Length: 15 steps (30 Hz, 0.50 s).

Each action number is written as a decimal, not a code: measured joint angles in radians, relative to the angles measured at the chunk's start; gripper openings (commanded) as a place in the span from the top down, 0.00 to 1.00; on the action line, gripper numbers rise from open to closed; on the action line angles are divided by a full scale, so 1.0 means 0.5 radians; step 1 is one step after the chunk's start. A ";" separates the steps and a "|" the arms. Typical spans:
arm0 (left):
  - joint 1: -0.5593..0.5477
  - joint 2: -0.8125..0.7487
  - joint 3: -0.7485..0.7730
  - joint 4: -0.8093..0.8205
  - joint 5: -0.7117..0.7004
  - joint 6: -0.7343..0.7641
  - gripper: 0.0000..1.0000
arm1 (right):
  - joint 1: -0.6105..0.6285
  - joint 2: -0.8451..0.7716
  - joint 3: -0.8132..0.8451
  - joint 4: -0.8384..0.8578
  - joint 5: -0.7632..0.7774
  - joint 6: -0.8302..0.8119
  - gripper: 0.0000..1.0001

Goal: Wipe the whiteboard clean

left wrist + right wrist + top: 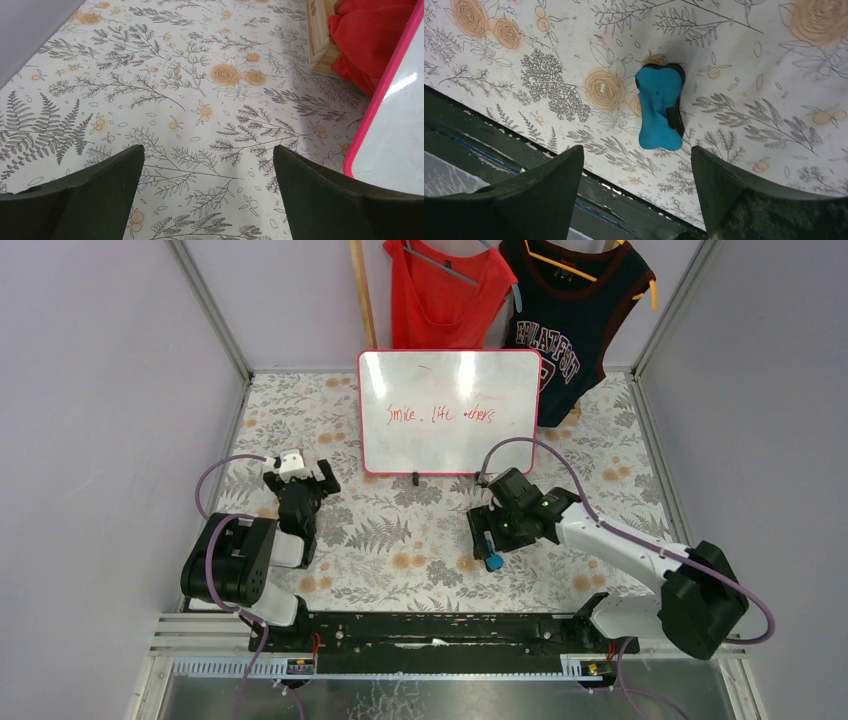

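Two empty hands, left hand (207, 150) and right hand (638, 149), gape; only right wrist view shows blue eraser (659, 107) whole.

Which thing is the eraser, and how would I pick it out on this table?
Start at the whiteboard standing at the back of the flowered tablecloth, then look nearer, in front of its right half. There, just ahead of the right arm's tool, lies the eraser: small, bone-shaped, black-edged, and the only bright blue thing on the cloth.

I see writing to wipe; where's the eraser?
Seen from above, the blue eraser lies on the table right of centre, beneath the right gripper, nearer than the whiteboard.
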 measured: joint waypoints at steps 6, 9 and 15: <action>0.000 0.000 0.000 0.000 0.000 0.000 0.00 | 0.001 0.170 -0.013 0.159 -0.101 -0.024 0.22; 0.000 0.000 0.000 0.000 0.000 0.000 0.00 | 0.001 0.243 -0.014 0.210 -0.111 -0.026 0.24; 0.000 0.000 0.000 0.000 0.000 0.000 0.00 | 0.002 0.316 -0.044 0.242 -0.062 -0.027 0.29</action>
